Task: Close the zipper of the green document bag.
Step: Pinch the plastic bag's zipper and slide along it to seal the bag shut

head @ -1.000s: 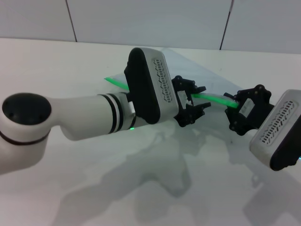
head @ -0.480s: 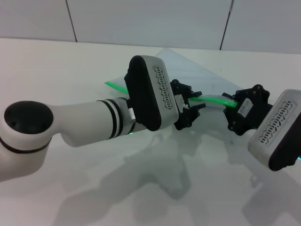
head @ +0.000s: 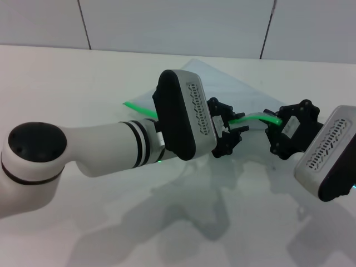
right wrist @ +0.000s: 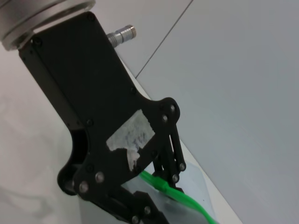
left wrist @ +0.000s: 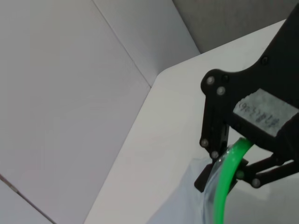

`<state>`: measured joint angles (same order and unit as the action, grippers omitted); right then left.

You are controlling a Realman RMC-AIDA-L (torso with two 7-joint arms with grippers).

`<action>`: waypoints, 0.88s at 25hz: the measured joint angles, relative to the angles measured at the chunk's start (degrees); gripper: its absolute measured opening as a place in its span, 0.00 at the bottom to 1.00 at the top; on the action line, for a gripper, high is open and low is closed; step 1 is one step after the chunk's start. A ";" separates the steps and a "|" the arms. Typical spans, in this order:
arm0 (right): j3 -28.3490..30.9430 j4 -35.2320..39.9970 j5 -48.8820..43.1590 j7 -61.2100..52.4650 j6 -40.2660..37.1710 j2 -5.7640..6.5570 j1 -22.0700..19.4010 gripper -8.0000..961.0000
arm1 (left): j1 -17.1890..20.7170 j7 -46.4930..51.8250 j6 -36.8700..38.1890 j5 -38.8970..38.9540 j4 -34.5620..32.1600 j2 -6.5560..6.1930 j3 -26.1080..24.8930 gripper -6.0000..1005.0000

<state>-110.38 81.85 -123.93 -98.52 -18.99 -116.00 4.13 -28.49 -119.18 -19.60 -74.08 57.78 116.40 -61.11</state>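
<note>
The green document bag (head: 219,83) is held with its zipper edge up off the white table, translucent, behind both grippers. Its zipper (head: 253,115) is a bright green strip running from the left of the bag to the right, lifted in a slight arc between the grippers. My left gripper (head: 232,124) is shut on the zipper near the middle of the table; the right wrist view shows it (right wrist: 158,179) clamped over the green strip (right wrist: 187,201). My right gripper (head: 274,123) is shut on the zipper's right end, and the left wrist view shows it (left wrist: 230,161) pinching the strip (left wrist: 223,182).
The white table (head: 72,78) stretches wide to the left and in front of the arms. A pale panelled wall (head: 178,22) stands behind its far edge. My bulky left forearm (head: 105,147) crosses the middle and hides part of the zipper and bag.
My left gripper has slid to the right along the zipper, closer to the right gripper. The right gripper has held its place.
</note>
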 joint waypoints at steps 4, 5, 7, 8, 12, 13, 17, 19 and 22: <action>0.12 -0.03 0.00 0.00 0.00 -0.02 0.03 0.10 | 0.11 0.34 0.00 0.00 0.32 0.02 0.03 0.21; 0.14 -0.09 0.00 0.00 0.00 -0.04 0.05 0.10 | 0.11 0.44 0.00 0.00 0.33 0.03 0.03 0.21; 0.17 -0.15 0.00 0.00 0.00 -0.03 0.10 0.10 | 0.23 0.49 0.00 0.01 0.42 0.08 0.03 0.20; 0.16 -0.18 0.00 0.00 0.01 -0.02 0.12 0.10 | 0.35 0.50 0.02 0.03 0.54 0.11 0.03 0.20; 0.15 -0.31 0.01 0.00 0.12 -0.02 0.19 0.11 | 1.36 0.41 1.06 0.08 1.84 0.14 0.00 0.20; 0.17 -0.39 0.01 0.00 0.14 -0.01 0.23 0.11 | 1.55 0.44 1.33 0.08 2.11 0.14 -0.01 0.20; 0.28 -0.54 0.01 0.00 0.16 -0.01 0.51 0.11 | 2.17 0.47 1.48 0.08 2.44 0.11 -0.09 0.20; 0.28 -0.59 0.01 0.00 0.24 -0.01 0.60 0.11 | 2.19 0.36 1.51 0.08 2.46 0.13 -0.09 0.20; 0.25 -0.71 0.01 0.00 0.32 -0.02 0.69 0.11 | 2.21 0.14 1.53 0.08 2.50 0.14 -0.05 0.20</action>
<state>-110.13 81.14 -123.92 -98.52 -18.67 -116.02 4.82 -26.28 -119.04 -18.08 -74.00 60.28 116.54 -61.16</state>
